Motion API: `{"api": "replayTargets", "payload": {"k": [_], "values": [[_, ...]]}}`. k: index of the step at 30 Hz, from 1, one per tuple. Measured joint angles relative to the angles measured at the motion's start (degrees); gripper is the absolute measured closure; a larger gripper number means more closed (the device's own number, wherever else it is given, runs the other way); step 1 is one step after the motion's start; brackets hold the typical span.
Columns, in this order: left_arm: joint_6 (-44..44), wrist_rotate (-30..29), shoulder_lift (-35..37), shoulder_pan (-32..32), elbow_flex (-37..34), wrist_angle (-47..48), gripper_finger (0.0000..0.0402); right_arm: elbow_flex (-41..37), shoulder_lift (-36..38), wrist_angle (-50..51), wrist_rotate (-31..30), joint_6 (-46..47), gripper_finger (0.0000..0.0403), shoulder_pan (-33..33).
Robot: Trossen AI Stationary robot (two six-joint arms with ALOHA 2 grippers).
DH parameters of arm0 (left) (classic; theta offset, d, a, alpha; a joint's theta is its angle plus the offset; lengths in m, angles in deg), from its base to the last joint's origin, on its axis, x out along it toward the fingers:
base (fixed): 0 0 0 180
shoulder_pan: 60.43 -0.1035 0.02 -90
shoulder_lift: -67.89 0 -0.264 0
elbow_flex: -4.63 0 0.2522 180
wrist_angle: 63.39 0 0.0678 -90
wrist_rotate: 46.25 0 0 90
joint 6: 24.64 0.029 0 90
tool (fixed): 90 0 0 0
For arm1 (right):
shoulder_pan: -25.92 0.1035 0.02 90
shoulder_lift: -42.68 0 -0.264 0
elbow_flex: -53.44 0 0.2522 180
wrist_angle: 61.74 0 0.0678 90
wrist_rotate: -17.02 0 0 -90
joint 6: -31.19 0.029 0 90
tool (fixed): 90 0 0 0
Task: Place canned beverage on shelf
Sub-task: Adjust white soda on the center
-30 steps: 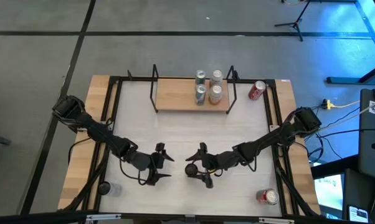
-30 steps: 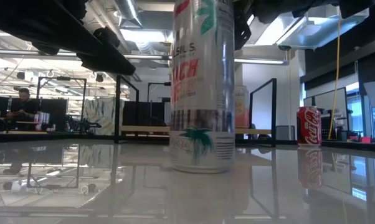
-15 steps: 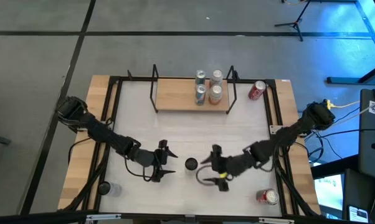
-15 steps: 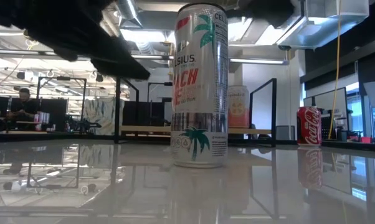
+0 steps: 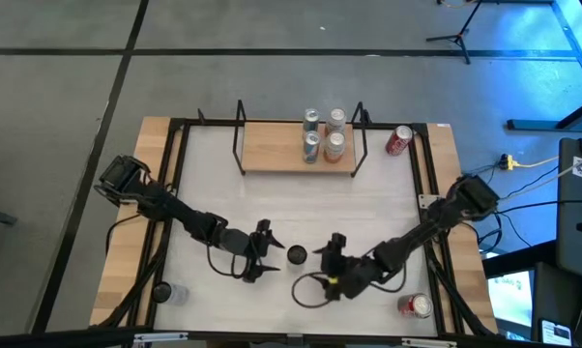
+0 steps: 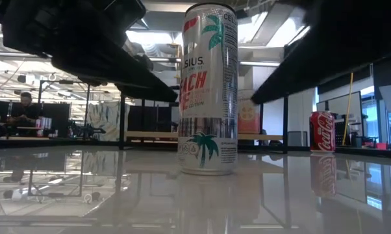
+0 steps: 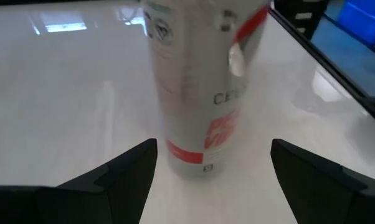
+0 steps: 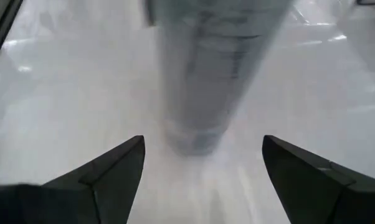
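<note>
**Operator:** Silver and upright, that's how I see the tall Celsius can: it stands alone on the white counter, long axis vertical, top end up toward the overhead camera. In the low view its palm-tree print and lettering read the right way up.

**Observer:** And the pincers?

**Operator:** My left pincer sits just to the can's left, fingers spread wide, nothing between them. From its wrist camera the can stands ahead of the gap between the two dark fingers, not touching either. My right pincer is just to the can's right, also spread wide and empty; its wrist camera shows the can ahead between its fingers, apart from both.

**Observer:** So nobody holds it?

**Operator:** Neither one. It stands free between the two.

**Observer:** Where's the shelf?

**Operator:** At the counter's far edge, the light-wood shelf with black rod uprights carries four cans at its right end. My can is well apart from it, toward the near side. A red Coca-Cola can stands just right of the shelf.
</note>
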Motion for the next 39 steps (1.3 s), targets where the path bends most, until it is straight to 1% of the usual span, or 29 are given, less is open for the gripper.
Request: {"api": "replayTargets", "payload": {"k": [3,5,9,14,22,25,28,31,33,35,37,39], "values": [[0.88,1.23,0.00,0.11,-0.01,-0.36,0.0096,0.12,-1.13,-3.58,-0.10,0.63,0.0081,-2.35],[0.88,1.91,0.00,0.11,-0.01,-0.67,0.0096,0.12,-1.54,-5.64,0.91,0.18,0.0081,-3.58],[0.88,2.19,0.00,0.11,-0.01,-1.35,0.0096,0.12,-1.52,-6.69,1.48,0.15,0.0081,-5.13],[0.85,2.60,0.00,0.04,-0.01,-2.12,0.0096,0.12,-1.47,-5.55,1.93,-0.11,0.0081,-5.88],[0.29,5.92,0.00,1.32,-0.07,-2.63,0.0096,0.12,-0.58,-3.77,2.07,-2.41,0.0081,-7.61],[0.31,5.92,0.04,2.21,-0.03,-2.95,0.0096,0.13,0.37,-2.30,0.67,-2.70,0.0081,-8.40],[0.00,4.95,0.02,2.51,-0.02,-2.57,0.0096,0.14,0.98,-1.03,0.85,-2.69,0.0081,-9.23],[-3.67,4.45,0.40,2.54,-0.01,1.48,0.0096,1.09,1.68,3.39,2.18,-2.67,0.0081,-9.57],[-6.14,3.17,1.58,2.65,-0.01,6.56,0.0096,2.30,2.05,5.80,3.03,-2.57,0.0081,-9.57],[-8.80,-0.65,3.06,2.78,-0.01,12.51,0.0096,2.92,2.38,7.85,3.72,-2.56,0.0081,-9.10],[-10.45,-7.17,4.28,2.81,-0.03,17.33,0.0096,3.21,2.42,6.95,5.02,-2.60,0.0081,-8.68],[-10.76,-13.65,4.39,2.27,-0.05,16.83,0.0096,3.22,2.35,5.73,5.22,-2.82,0.0081,-8.54]]}}
